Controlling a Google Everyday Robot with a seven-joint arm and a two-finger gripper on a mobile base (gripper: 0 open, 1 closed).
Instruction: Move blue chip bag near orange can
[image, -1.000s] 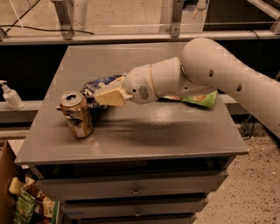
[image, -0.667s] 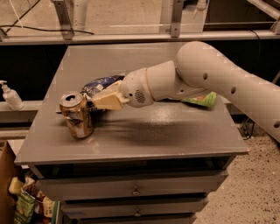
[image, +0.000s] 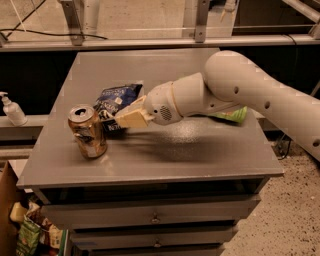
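Note:
The blue chip bag (image: 116, 99) lies crinkled on the grey table (image: 165, 165), left of centre. The orange can (image: 88, 131) stands dented and tilted just to the bag's front left, about touching its lower edge. My gripper (image: 125, 118) is at the bag's right front edge, low over the table and right next to the can. My white arm (image: 240, 90) reaches in from the right and hides part of the bag's right side.
A light-green snack bag (image: 232, 115) lies on the table's right side, mostly behind my arm. A white pump bottle (image: 12, 109) stands on a ledge off the table's left edge. Drawers are below the table's front edge.
The gripper has shifted slightly down. The arm's elbow has moved a little. The can has not moved.

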